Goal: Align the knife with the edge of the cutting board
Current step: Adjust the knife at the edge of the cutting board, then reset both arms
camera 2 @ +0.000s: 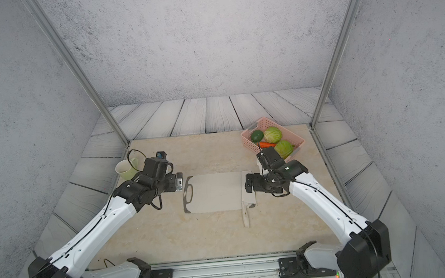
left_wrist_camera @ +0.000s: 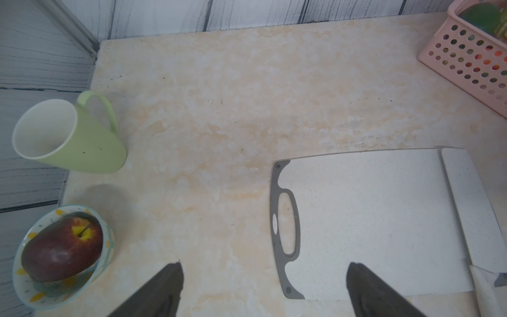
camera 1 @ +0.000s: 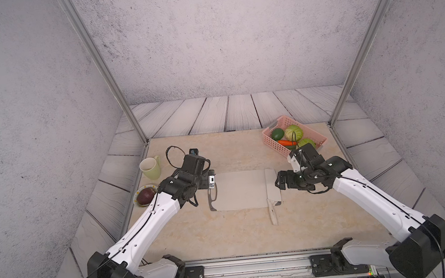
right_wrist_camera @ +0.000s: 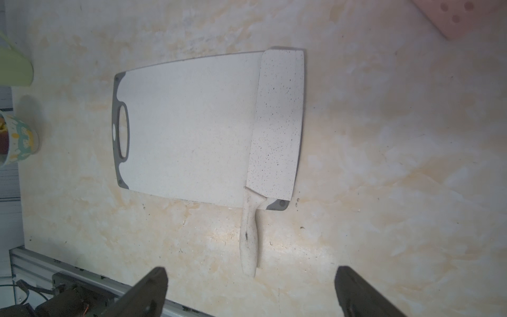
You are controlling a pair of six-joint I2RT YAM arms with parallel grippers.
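We judged the knife (right_wrist_camera: 271, 153) stiff, flat and slippery on the cutting board (right_wrist_camera: 192, 129); its overhanging handle (right_wrist_camera: 249, 238) looked the best hold. Left gripper (left_wrist_camera: 264, 266) and right gripper (right_wrist_camera: 251, 270) gaped empty.

green mug (left_wrist_camera: 82, 142) upright | apple (left_wrist_camera: 61, 251) in bowl (left_wrist_camera: 49, 295) | vegetables (camera 1: 293, 133) in pink basket (camera 1: 274, 144)

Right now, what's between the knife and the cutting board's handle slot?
Only bare cutting board surface between knife and handle slot, clearest in the right wrist view.
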